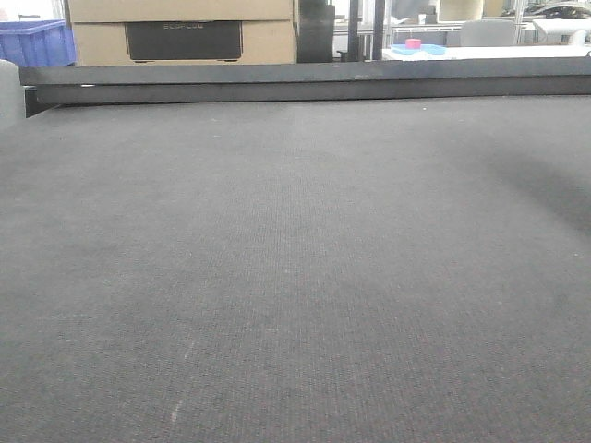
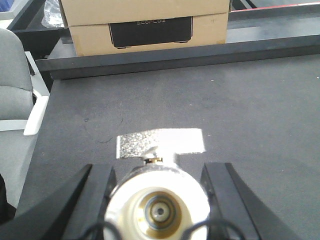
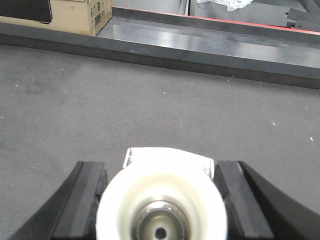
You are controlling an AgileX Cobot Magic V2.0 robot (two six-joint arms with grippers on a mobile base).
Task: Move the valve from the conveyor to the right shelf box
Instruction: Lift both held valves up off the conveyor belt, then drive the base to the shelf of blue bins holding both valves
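A valve [image 2: 159, 210] fills the bottom of the left wrist view, end-on, with a white cap and a shiny lever handle [image 2: 160, 141] pointing away. My left gripper [image 2: 159, 172] is shut on it, black fingers [image 2: 97, 200] against its sides. A second valve [image 3: 160, 200], also end-on with a white cap, sits in my right gripper [image 3: 160, 167], which is shut on it. Both are above the dark grey conveyor [image 1: 295, 277]. Neither gripper nor valve appears in the front view. The right shelf box is out of view.
A dark rail [image 1: 305, 83] runs along the conveyor's far edge. Behind it stand a cardboard box [image 1: 185, 32] and a blue crate [image 1: 35, 41]. A grey padded seat [image 2: 12, 85] lies beyond the belt's left edge.
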